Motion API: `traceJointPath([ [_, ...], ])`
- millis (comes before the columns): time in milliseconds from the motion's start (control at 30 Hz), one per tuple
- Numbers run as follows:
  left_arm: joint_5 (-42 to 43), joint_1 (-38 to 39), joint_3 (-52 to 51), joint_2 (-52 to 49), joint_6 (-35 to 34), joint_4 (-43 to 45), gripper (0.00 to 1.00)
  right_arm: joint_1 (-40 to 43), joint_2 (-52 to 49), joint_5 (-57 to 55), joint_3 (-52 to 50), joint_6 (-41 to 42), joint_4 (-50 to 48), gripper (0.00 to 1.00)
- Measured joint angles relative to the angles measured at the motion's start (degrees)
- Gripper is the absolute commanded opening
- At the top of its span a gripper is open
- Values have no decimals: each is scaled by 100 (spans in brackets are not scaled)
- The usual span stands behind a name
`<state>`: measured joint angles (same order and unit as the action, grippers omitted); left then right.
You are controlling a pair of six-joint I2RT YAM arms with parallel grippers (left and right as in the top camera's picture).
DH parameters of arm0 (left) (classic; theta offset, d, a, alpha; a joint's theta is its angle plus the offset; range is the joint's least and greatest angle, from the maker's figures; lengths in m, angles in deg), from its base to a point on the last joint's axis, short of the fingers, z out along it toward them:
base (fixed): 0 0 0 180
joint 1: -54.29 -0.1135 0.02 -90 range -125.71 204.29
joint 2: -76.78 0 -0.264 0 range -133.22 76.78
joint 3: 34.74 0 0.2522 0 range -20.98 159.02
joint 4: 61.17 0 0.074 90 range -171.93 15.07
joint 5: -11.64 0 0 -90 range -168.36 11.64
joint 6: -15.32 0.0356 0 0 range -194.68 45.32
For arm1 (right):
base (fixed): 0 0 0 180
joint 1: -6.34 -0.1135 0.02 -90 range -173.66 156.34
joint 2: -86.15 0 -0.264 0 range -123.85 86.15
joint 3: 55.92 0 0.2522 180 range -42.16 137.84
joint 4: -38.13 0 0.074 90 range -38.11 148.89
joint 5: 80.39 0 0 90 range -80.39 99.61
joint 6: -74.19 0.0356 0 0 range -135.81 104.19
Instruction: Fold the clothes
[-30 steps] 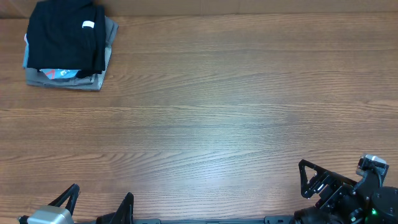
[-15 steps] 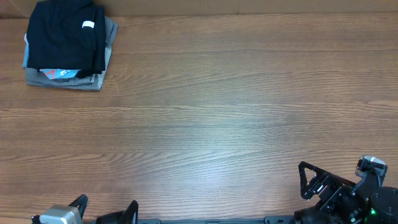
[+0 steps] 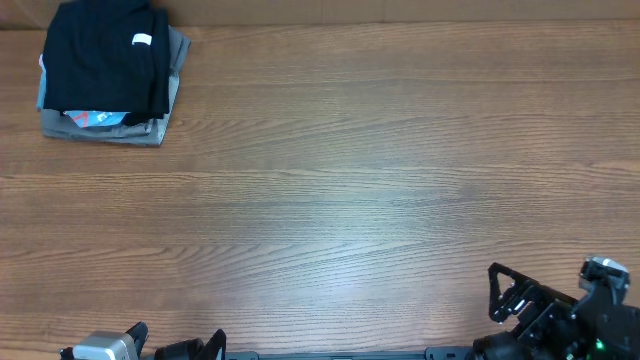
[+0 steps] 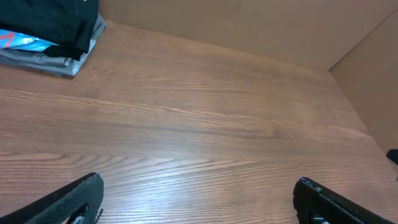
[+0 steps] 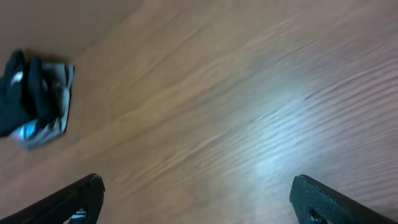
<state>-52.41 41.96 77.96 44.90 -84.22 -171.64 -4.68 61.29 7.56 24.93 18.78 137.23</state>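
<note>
Hanging at the table's [image 3: 330,200] near edge, left fingers [image 4: 74,202] and right fingers [image 5: 323,199] gape empty

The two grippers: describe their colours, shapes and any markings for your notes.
The left gripper and right gripper both have black, tapering fingers. Overhead, the right one shows an open triangular frame, a silver-white cap and a small green light; the left carries a silver-grey block. No lettering is visible.
</note>
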Motion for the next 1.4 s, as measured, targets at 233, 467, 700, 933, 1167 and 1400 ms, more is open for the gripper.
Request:
traceJointPath([
  [233, 0, 0, -2, 0, 2, 0, 100, 238, 664, -463, -507, -402, -1484, 100],
  [467, 0, 0, -9, 0, 2, -2, 100, 302, 1272, -595, -2450, -1523, -3954, 100],
  [700, 2, 0, -24, 0, 2, -17, 100, 909, 1779, -90, -4754, -1971, -6878, 100],
  [933, 0, 0, -22, 0, 2, -17, 100, 1320, 2286, 682, -6446, -2057, -8371, 100],
  [1167, 0, 0, -22, 0, 2, -17, 100, 1325, 2402, 802, -6605, -2435, -8529, 100],
  [1400, 0, 0, -22, 0, 2, -17, 100, 1325, 2402, 822, -6605, -3117, -8144, 100],
])
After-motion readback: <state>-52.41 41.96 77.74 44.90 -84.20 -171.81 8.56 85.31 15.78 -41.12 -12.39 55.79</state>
